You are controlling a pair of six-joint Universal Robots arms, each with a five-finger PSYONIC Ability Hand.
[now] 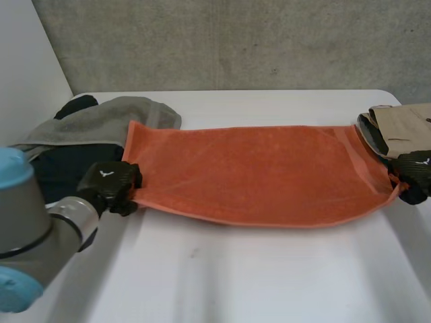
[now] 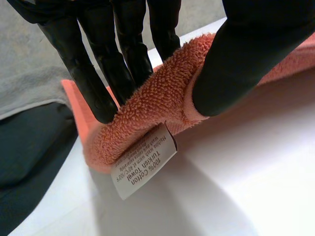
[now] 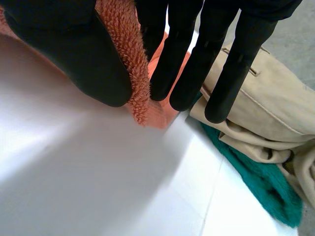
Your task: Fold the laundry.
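Observation:
An orange towel (image 1: 256, 171) is held stretched between my hands, its near edge off the middle of the white table (image 1: 222, 269). My left hand (image 1: 111, 185) is at its near left corner. In the left wrist view, the fingers (image 2: 93, 83) and thumb (image 2: 236, 64) pinch the towel's edge (image 2: 157, 103) just above a white care label (image 2: 142, 167). My right hand (image 1: 412, 176) is at the towel's near right corner. There the thumb (image 3: 83, 54) and fingers (image 3: 187, 64) pinch the corner of the orange towel (image 3: 133, 59), lifting it slightly off the table.
A grey towel (image 1: 101, 121) lies over dark clothing (image 1: 60, 168) at the table's left edge. On the right edge is a pile with a beige garment (image 1: 401, 128) and a green cloth (image 3: 256, 182). A concrete wall stands behind.

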